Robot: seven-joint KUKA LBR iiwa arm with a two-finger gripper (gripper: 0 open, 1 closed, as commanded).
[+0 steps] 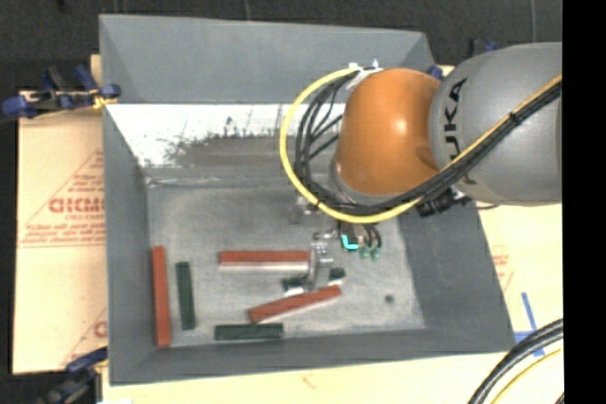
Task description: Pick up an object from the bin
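Red bars (263, 256), green bars (184, 295) in bin (237, 213)

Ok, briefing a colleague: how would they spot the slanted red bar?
Look at the floor of the grey bin, below the arm's orange cover. Three red bars lie there, one along the left side; of the other two, the slanted red bar is the lower one, tilting up to the right; the other red bar lies level.

You've got two slim red bars mid-floor in the bin (445, 279) — upper red bar (256, 256) parallel to the front edge, lower red bar (294, 303) just below, right end tilted up.
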